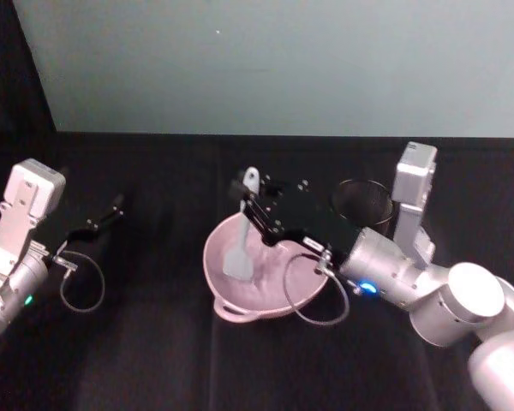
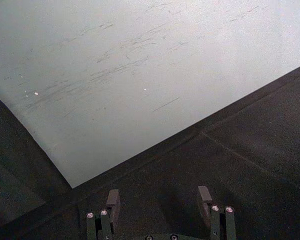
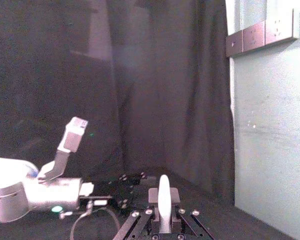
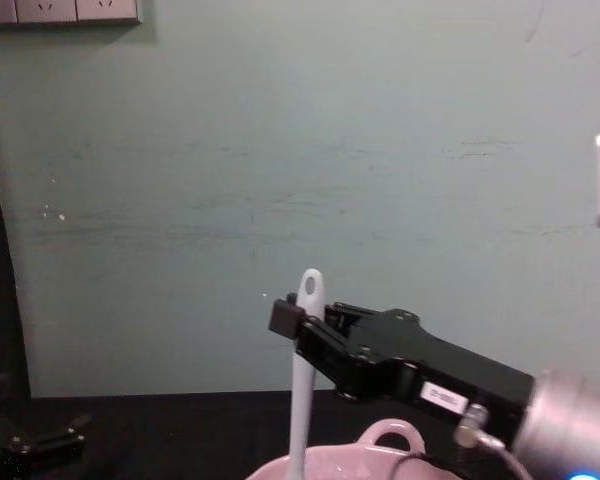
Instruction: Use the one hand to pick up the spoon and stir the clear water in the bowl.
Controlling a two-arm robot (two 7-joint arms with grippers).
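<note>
My right pincer (image 1: 247, 199) is clenched on the spoon (image 1: 239, 250), pinching the handle just under its holed end, above the far rim of the bowl (image 1: 284, 282). I judge that I grip this high so my fingers are clear of the bowl while the broad scoop reaches down inside. The spoon stands nearly upright, its scoop low against the inner wall in the bowl's left half. My arm comes in over the bowl's right rim, which leaves most of its mouth free for sweeping. I cannot make out the clear water, so I cannot say how deep the scoop sits. Stirring looks to be the step in hand.

My left pincer (image 1: 111, 210) is parked well to the left of the bowl, fingers apart and gripping nothing.

A black wire-mesh cup (image 1: 364, 204) stands behind the bowl to its right, close to my forearm, and a wide sweep could knock it. The bowl rests on a table (image 1: 154, 360) covered in matte black cloth. Beyond the bowl rises a pale green wall (image 1: 283, 60), faintly scuffed, with a dark curtain (image 1: 8, 68) at its left end.
</note>
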